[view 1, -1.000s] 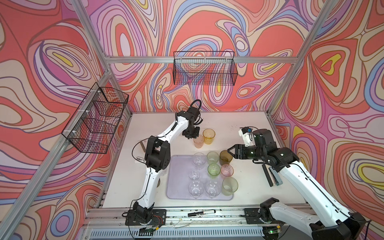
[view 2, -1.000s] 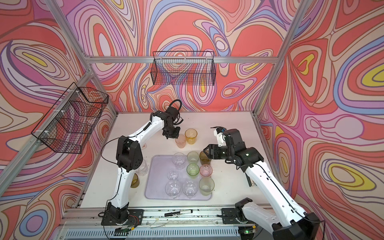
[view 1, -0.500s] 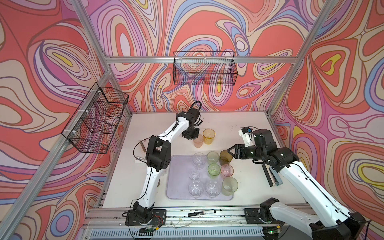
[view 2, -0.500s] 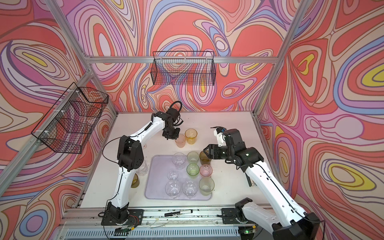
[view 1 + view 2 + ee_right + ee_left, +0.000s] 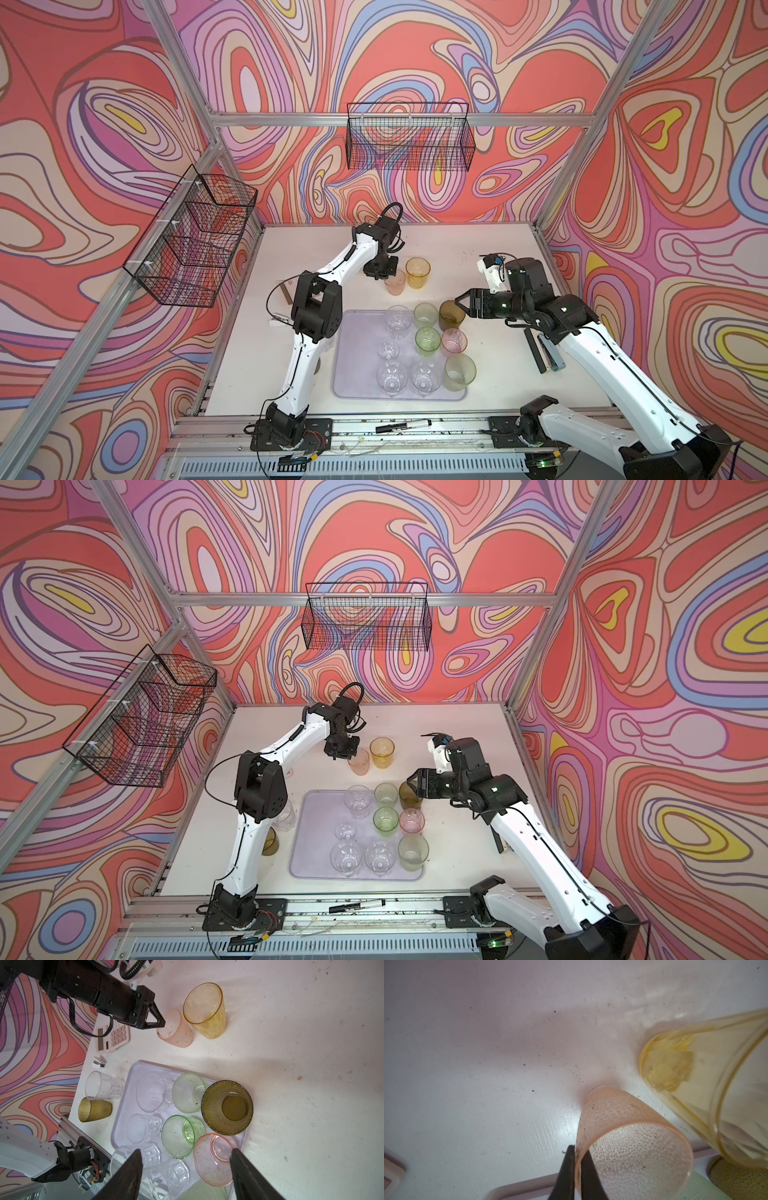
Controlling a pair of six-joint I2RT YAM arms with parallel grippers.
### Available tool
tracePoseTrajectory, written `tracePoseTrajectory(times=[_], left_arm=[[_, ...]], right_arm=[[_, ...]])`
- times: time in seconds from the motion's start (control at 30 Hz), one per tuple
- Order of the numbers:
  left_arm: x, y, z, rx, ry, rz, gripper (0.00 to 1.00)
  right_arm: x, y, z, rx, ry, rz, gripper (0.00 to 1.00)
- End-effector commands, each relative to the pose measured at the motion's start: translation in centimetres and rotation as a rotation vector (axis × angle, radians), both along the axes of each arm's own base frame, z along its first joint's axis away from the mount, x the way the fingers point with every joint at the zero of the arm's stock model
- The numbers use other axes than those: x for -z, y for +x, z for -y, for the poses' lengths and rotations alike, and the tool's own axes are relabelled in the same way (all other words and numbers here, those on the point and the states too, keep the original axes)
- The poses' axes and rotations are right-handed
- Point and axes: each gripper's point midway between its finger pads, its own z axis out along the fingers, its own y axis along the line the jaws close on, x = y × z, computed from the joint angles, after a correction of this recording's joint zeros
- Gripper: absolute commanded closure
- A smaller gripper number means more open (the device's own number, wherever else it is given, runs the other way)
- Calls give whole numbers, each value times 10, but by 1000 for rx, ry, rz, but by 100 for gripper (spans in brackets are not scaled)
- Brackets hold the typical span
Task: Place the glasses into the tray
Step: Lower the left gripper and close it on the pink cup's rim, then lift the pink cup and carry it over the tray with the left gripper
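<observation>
My left gripper (image 5: 578, 1148) is shut on the rim of a peach dimpled glass (image 5: 623, 1138), one finger inside and one outside. In both top views that peach glass (image 5: 395, 282) stands on the table behind the lavender tray (image 5: 353, 365), beside an amber-yellow glass (image 5: 417, 272). Several clear, green and pink glasses stand in the tray (image 5: 122, 1126). An olive-brown glass (image 5: 227, 1107) sits at its far right corner. My right gripper (image 5: 457, 305) hovers open by that olive-brown glass (image 5: 451, 316), holding nothing.
A clear glass (image 5: 101, 1085) and another olive glass (image 5: 94, 1109) stand on the table left of the tray, near a pink calculator (image 5: 113, 1038). Black wire baskets (image 5: 409, 139) (image 5: 191, 237) hang on the walls. A marker (image 5: 403, 426) lies on the front rail.
My left gripper's jaws have closed onto the peach glass's rim. Neither arm has visibly shifted, and the right gripper stays open.
</observation>
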Motion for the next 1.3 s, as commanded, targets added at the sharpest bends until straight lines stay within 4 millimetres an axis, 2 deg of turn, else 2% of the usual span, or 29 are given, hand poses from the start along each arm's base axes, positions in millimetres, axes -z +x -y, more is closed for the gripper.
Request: tracePoseTrajectory(times=[0.0, 0.17, 0.5, 0.8, 1.13, 1.27], left_arm=[[-10, -3, -10, -12, 25, 3, 95], [-22, -3, -13, -11, 32, 26, 100], [-47, -8, -24, -34, 33, 75, 100], [-63, -27, -37, -45, 45, 77, 100], [-95, -50, -55, -46, 43, 89, 100], [-101, -60, -63, -51, 46, 90, 100]], right_arm=[[-4, -2, 4, 4, -10, 22, 30], [-5, -2, 4, 4, -14, 21, 30], [-7, -2, 4, 6, -6, 25, 30], [-7, -2, 4, 10, -4, 23, 30], [-9, 0, 3, 22, 19, 43, 30], [-8, 1, 4, 25, 9, 39, 30]])
